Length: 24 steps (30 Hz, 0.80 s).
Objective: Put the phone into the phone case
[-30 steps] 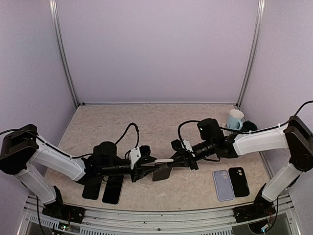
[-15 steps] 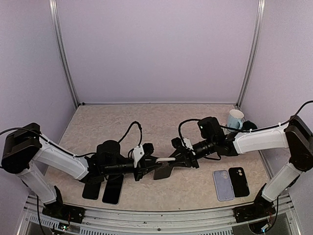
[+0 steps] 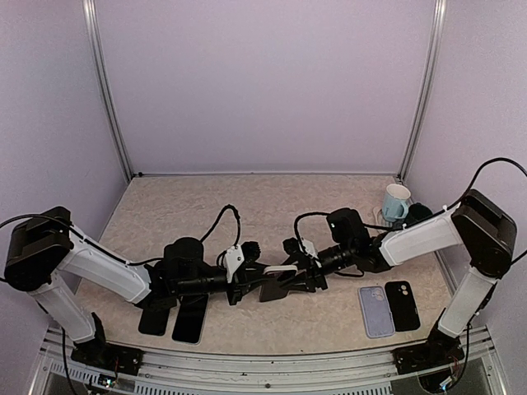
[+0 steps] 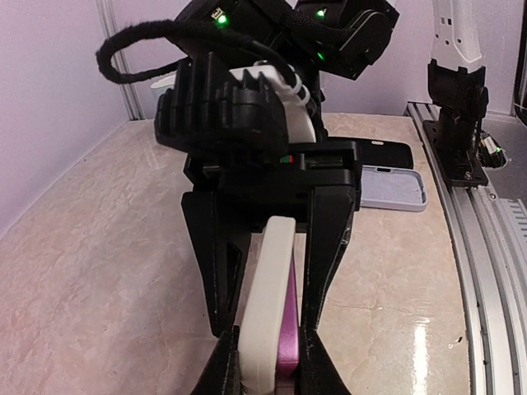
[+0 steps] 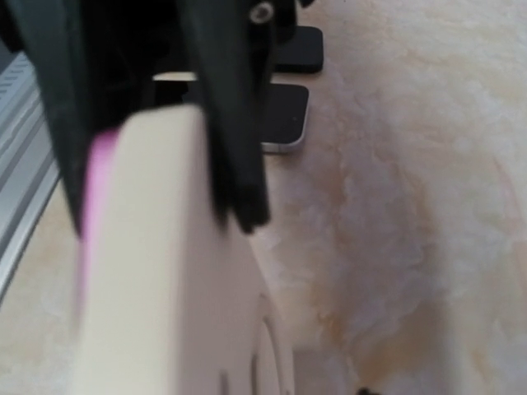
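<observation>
Mid-bench, raised clear of the bench (image 3: 247, 206): cream phone case (image 3: 280, 269) held on edge, with the pink phone (image 4: 288, 341) lying flat against one face of it.

The left gripper (image 4: 268, 377) is clamped on the lower end of the case, one finger on each side. The right gripper (image 3: 295, 271) meets it head-on, its fingers straddling the upper part of the case. Whether they press on it cannot be told, and the right wrist view is filled by the blurred case.

Beside the left arm, two dark flat slabs (image 3: 155, 317) (image 3: 189, 318) lie side by side. Beside the right arm, a lavender case (image 3: 372, 311) and a black case (image 3: 403, 304) lie flat, just touching.

At the far right stands a pale blue mug (image 3: 395, 200), contents not visible. A dark object (image 3: 420, 212) sits just beside it.
</observation>
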Each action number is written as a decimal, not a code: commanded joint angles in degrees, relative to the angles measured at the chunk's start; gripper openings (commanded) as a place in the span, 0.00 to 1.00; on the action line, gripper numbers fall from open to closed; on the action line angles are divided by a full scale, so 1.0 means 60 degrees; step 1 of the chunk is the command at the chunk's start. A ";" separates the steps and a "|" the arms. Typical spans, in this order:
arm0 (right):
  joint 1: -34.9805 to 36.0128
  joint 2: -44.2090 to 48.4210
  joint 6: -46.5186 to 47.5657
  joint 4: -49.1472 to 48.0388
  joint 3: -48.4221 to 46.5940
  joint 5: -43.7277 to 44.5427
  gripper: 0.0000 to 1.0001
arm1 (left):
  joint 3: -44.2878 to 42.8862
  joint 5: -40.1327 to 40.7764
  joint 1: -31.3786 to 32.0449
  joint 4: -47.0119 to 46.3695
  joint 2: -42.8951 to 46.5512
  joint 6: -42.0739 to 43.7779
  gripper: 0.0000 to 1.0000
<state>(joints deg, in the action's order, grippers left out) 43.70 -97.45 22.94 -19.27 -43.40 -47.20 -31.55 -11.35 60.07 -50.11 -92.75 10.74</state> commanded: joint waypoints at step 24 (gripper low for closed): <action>0.0054 0.3569 -0.0013 0.0451 -0.0159 -0.1661 0.00 | 0.0019 -0.0056 0.0325 0.1401 0.2334 0.0040 0.82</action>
<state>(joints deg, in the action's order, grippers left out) 43.97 -81.03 22.90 -16.86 -41.82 -52.45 -31.11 -13.08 60.20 -44.97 -81.62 9.52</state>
